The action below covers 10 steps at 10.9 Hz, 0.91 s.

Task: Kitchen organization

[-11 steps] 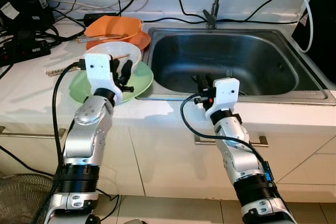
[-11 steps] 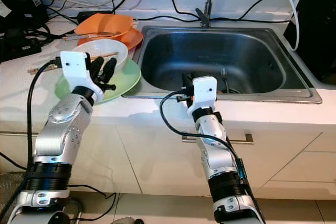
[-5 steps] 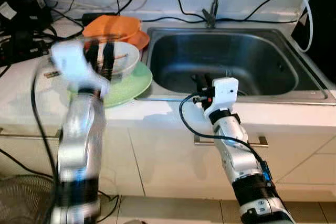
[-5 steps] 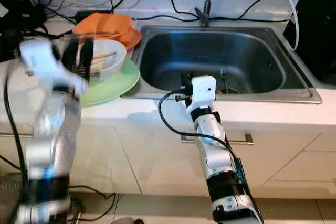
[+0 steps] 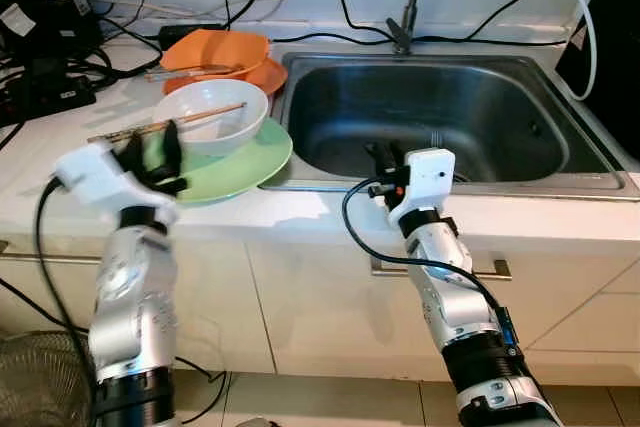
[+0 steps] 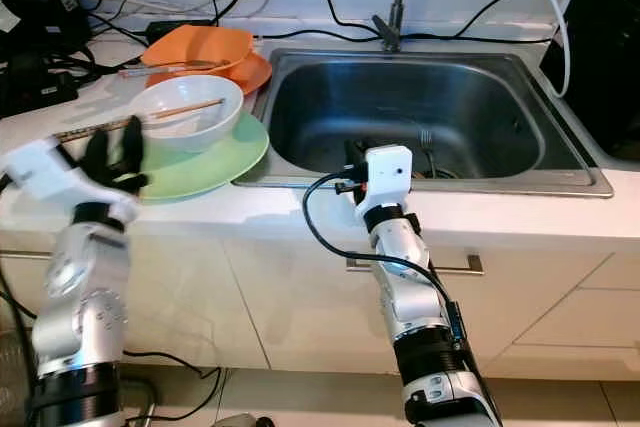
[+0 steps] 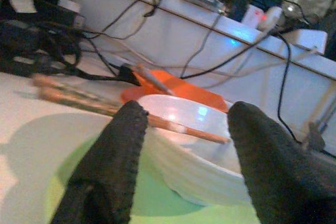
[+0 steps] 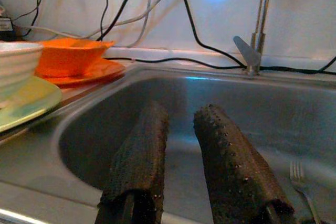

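Left gripper [image 5: 157, 155] is spread wide and empty, low at the near-left rim of the green plate [image 5: 245, 162], fingers pointing toward the white bowl [image 5: 213, 115] that sits on that plate. A pair of chopsticks [image 5: 190, 119] lies across the bowl's mouth, their far ends reaching out over the counter [image 5: 60, 172] to the left. Behind the bowl an orange bowl [image 5: 215, 50] sits on an orange plate [image 5: 262, 75], just beside the sink [image 5: 440, 112]. Right gripper [image 5: 388, 162] hangs over the sink's near edge with its fingers a narrow gap apart, holding nothing; a fork [image 8: 302, 182] lies in the basin beyond it. Step in hand looks to involve the white bowl or the chopsticks, cannot tell which, nor whether the gripper is reaching in or drawing back. To pick up the bowl well: go in level, straddle the bowl wall with one finger inside and one outside, and close firmly before lifting, because the chopsticks rest loose and will likely roll off if the bowl tips. Keep the lower finger off the green plate so it doesn't drag along.
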{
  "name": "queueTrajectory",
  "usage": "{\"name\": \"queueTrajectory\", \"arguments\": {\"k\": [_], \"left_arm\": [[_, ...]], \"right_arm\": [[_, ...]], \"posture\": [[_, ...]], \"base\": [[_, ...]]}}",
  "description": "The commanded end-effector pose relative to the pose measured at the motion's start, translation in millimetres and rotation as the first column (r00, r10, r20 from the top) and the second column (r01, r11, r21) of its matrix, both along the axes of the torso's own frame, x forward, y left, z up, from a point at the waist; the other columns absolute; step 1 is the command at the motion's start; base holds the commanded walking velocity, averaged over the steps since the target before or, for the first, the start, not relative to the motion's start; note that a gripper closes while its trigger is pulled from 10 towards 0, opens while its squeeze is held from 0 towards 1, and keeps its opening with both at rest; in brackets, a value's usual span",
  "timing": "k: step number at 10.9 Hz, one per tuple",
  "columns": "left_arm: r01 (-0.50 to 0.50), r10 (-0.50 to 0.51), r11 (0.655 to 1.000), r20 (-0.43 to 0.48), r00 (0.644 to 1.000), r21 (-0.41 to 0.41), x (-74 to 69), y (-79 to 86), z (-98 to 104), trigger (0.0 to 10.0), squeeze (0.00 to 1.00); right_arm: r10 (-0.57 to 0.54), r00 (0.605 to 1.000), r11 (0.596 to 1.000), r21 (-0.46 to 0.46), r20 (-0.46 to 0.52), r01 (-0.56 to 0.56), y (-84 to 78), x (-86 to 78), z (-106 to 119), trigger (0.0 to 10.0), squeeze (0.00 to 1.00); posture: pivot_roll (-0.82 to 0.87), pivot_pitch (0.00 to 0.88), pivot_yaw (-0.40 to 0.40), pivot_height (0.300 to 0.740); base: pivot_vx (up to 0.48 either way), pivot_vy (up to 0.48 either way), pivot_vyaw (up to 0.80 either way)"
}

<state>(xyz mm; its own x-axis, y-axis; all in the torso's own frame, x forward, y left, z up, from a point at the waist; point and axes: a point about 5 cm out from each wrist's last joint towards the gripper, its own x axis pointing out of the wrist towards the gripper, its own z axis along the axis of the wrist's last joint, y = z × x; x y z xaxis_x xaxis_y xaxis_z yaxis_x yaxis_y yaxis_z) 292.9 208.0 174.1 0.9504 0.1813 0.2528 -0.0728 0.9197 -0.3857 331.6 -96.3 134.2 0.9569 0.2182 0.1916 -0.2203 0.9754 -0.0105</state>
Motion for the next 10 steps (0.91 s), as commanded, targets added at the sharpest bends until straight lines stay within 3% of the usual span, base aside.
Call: {"name": "queueTrajectory", "arguments": {"k": [1,2,3,10], "left_arm": [[-0.016,0.015,0.999,-0.014,1.000,-0.038,-2.7,1.2,-6.1,10.0,1.00],[-0.032,0.030,0.998,-0.025,0.999,-0.060,-4.9,1.9,-10.1,10.0,1.00],[-0.049,0.046,0.995,-0.031,0.998,-0.086,-6.3,3.3,-12.6,10.0,0.00],[-0.107,0.105,0.989,-0.029,0.994,-0.100,11.8,24.0,-9.2,10.0,0.00]], "right_arm": [[0.007,1.000,1.000,0.011,0.018,-0.007,1.1,3.4,5.7,10.0,0.00],[0.007,1.000,1.000,0.011,0.018,-0.008,1.0,3.7,6.0,10.0,0.00],[0.006,1.000,1.000,0.011,0.019,-0.006,0.7,4.1,6.4,10.0,0.00],[0.001,1.000,1.000,0.005,0.020,-0.001,-1.1,4.7,6.4,10.0,0.00]], "posture": [[0.16,0.000,0.030,0.740],[0.16,0.000,0.030,0.740],[0.16,0.000,0.029,0.740],[0.14,0.000,0.033,0.740]], "base": [[0.000,0.000,0.00],[0.000,0.000,0.00],[0.000,0.000,0.00],[0.000,0.000,0.00]]}}
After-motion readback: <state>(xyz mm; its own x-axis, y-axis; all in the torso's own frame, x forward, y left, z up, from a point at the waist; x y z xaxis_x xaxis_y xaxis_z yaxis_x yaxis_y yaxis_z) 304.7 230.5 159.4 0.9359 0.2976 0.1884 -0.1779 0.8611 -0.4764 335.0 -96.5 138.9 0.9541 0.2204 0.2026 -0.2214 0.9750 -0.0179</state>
